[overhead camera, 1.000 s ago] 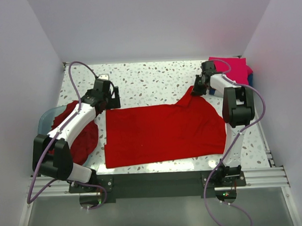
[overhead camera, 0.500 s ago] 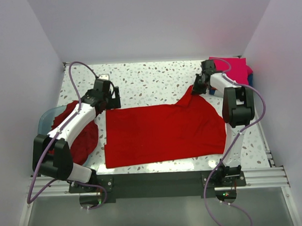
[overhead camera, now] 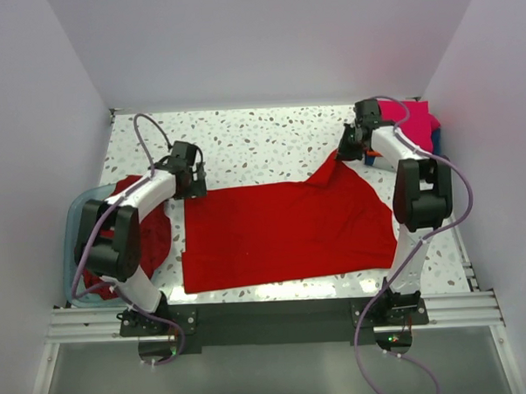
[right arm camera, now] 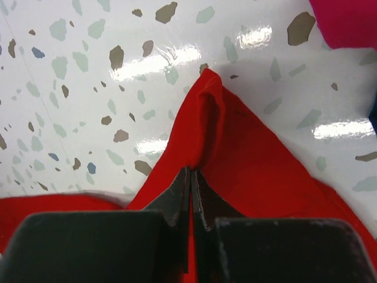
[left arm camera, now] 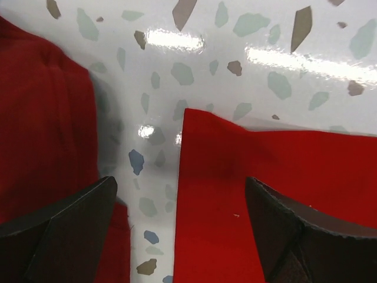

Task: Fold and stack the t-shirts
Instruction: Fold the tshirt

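Observation:
A bright red t-shirt (overhead camera: pixel 282 231) lies spread on the speckled table. Its far right corner is pulled up into a peak (right arm camera: pixel 206 94). My right gripper (overhead camera: pixel 348 152) is shut on that corner, the cloth pinched between its fingertips (right arm camera: pixel 191 177). My left gripper (overhead camera: pixel 193 188) is open just above the shirt's far left corner (left arm camera: pixel 194 118), one finger (left arm camera: pixel 76 218) over bare table and the other (left arm camera: pixel 294 224) over red cloth. More red cloth (overhead camera: pixel 134 233) lies heaped in the teal tub (overhead camera: pixel 78 207) at left. A magenta shirt (overhead camera: pixel 412 121) lies at the far right corner.
White walls close in the table on the left, back and right. The tub's red cloth (left arm camera: pixel 41 118) lies close to the left of my left gripper. A blue item (overhead camera: pixel 436 139) shows under the magenta shirt.
My left arm has swung in and its gripper has come down toward the shirt's far left corner. My right gripper has shifted slightly, still holding the far right corner.

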`<state>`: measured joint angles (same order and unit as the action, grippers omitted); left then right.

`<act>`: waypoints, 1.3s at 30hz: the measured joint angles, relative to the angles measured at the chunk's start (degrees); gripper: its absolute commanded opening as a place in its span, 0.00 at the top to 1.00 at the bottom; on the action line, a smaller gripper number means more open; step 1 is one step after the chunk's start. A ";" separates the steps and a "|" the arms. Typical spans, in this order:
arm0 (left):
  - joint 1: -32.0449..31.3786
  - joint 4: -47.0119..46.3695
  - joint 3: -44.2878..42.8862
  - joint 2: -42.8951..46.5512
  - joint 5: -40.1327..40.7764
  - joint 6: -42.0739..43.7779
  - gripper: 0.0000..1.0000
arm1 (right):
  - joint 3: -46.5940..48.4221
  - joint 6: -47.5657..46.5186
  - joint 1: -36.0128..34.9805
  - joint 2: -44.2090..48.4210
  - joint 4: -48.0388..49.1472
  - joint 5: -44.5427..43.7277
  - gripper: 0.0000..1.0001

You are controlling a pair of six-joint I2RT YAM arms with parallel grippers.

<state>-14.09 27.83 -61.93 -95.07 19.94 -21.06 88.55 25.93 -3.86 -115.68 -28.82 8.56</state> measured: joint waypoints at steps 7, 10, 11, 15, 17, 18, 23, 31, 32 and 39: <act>0.15 0.31 -2.32 -4.72 -0.11 -0.94 0.14 | -2.80 0.00 -0.28 1.49 0.20 0.20 1.00; 0.22 -0.50 -4.11 -5.90 -0.72 -1.03 0.17 | -3.85 -0.04 -0.52 1.49 0.13 0.22 1.00; 0.28 -0.70 -4.61 -6.60 -1.09 -1.11 0.18 | -4.04 -0.04 -0.59 1.49 0.15 0.24 1.00; 1.05 -1.14 -5.22 -9.29 -1.97 -2.27 0.27 | -4.33 -0.42 -0.66 1.49 0.11 0.26 1.00; 1.73 -1.16 -5.22 -9.97 -2.08 -2.64 0.31 | -4.33 -0.68 -0.63 1.53 0.09 0.24 1.00; 2.10 -1.18 -5.22 -10.05 -2.19 -2.99 0.32 | -4.33 -0.83 -0.63 1.53 0.07 0.24 1.00; 3.96 -1.70 -5.22 -10.05 -2.43 -4.00 0.37 | -4.33 -1.36 -0.63 1.55 -0.02 0.26 1.00; 5.70 -2.71 -5.22 -11.19 -3.85 -4.92 0.44 | -4.44 -1.64 -0.63 2.08 -0.35 0.26 1.00; 5.70 -2.97 -5.22 -11.19 -4.07 -4.92 0.46 | -4.46 -1.68 -0.63 2.19 -0.39 0.24 1.00; 5.70 -3.74 -5.29 -11.56 -5.70 -4.92 0.58 | -4.83 -1.99 -0.63 3.56 -0.68 0.24 1.00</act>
<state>-8.38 24.10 -67.22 -106.63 14.24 -25.98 83.72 23.94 -4.49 -112.12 -29.50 8.80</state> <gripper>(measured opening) 0.472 0.010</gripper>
